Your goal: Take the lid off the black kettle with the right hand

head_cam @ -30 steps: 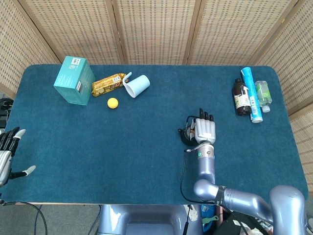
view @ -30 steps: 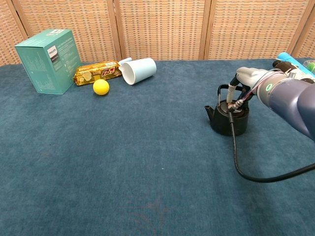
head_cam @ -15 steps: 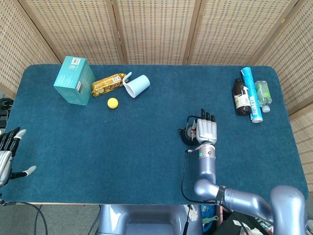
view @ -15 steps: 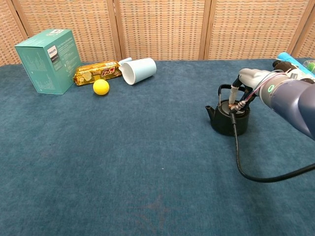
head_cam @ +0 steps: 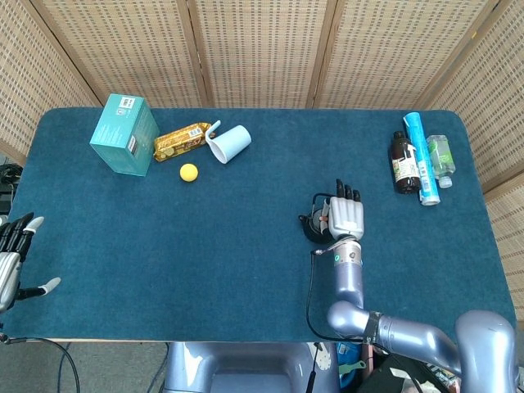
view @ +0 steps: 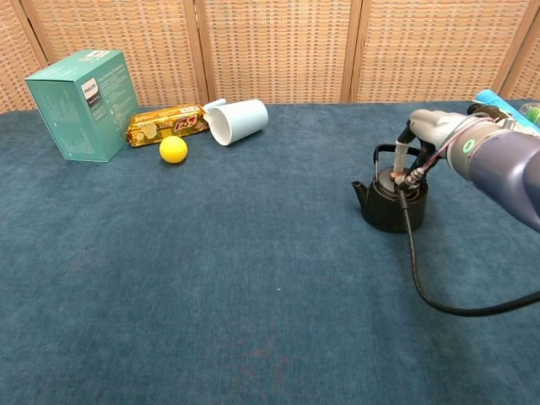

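The black kettle (view: 388,211) stands on the blue table right of centre, spout to the left, handle upright. Its lid (view: 389,185) sits on top. My right hand (view: 432,132) hangs over the kettle from the right, and its fingertips (view: 398,171) reach down and pinch the lid's knob. In the head view the right hand (head_cam: 345,217) covers most of the kettle (head_cam: 309,225); only the kettle's left side shows. My left hand (head_cam: 15,262) hovers at the table's near left edge with fingers apart, holding nothing.
A teal box (view: 80,103), a gold snack pack (view: 166,123), a yellow ball (view: 173,149) and a tipped pale cup (view: 238,121) lie at the far left. Bottles and a tube (head_cam: 420,160) lie at the far right. A black cable (view: 422,283) hangs from my right wrist.
My right hand has stayed almost in place above the kettle, its fingertips still at the lid's knob. The left hand has not moved.
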Motion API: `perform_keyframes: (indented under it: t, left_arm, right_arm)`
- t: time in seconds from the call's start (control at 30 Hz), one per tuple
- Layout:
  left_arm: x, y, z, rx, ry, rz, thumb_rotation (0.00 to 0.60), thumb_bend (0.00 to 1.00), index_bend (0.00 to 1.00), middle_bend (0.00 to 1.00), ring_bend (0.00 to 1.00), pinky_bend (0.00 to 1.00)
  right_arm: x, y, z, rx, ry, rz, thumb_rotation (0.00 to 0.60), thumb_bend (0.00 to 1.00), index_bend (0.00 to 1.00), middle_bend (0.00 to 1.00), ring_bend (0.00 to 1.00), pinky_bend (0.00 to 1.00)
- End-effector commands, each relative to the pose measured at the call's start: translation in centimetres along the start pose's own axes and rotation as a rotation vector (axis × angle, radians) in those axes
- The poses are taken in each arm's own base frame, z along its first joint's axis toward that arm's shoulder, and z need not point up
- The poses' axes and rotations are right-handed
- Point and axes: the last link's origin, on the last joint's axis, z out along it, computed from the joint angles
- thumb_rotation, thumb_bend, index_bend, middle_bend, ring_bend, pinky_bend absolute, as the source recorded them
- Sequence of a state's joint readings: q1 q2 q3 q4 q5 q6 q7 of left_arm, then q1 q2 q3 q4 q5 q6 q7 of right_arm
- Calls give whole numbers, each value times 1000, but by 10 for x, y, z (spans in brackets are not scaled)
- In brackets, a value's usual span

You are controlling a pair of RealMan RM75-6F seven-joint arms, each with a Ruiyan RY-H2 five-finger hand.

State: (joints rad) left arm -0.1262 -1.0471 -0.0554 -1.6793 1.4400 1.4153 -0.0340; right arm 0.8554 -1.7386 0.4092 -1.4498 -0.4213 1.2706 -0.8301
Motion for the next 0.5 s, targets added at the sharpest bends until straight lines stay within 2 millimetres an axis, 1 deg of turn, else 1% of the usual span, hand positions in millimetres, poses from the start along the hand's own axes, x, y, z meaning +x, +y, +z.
perform_keyframes:
  t: [0.03, 0.1, 0.17, 0.3, 0.33, 0.37, 0.5]
  left_arm:
    - [0, 0, 0, 0, 0, 0, 600, 78, 0, 0, 0, 0]
    - [0, 0, 0, -2, -1, -1, 600, 79, 0, 0, 0, 0]
    - [0, 1, -1, -3, 0, 0, 600, 79, 0, 0, 0, 0]
    - [0, 1, -1, -7, 1, -1, 600, 79, 0, 0, 0, 0]
    - [1, 2, -2, -8, 2, -1, 600, 79, 0, 0, 0, 0]
    - [1, 2, -2, -9, 3, -1, 600, 79, 0, 0, 0, 0]
    - [2, 2, -3, -11, 8, -2, 600, 79, 0, 0, 0, 0]
  right_arm:
    - [11, -1, -5, 27, 36, 0, 600, 600, 653, 0, 0, 130]
    - [20, -4, -9, 53, 62, 2, 600, 600, 653, 0, 0, 130]
    - [30, -8, -17, 92, 87, 5, 600, 602, 653, 0, 0, 130]
    - [35, -11, -31, 154, 79, -3, 600, 602, 653, 0, 0, 129]
    - [30, -13, -40, 205, 52, -37, 600, 603, 653, 0, 0, 128]
    - [27, -9, -49, 239, 39, -64, 600, 603, 653, 0, 0, 127]
    - [12, 2, -68, 324, -4, -131, 600, 603, 653, 0, 0, 126]
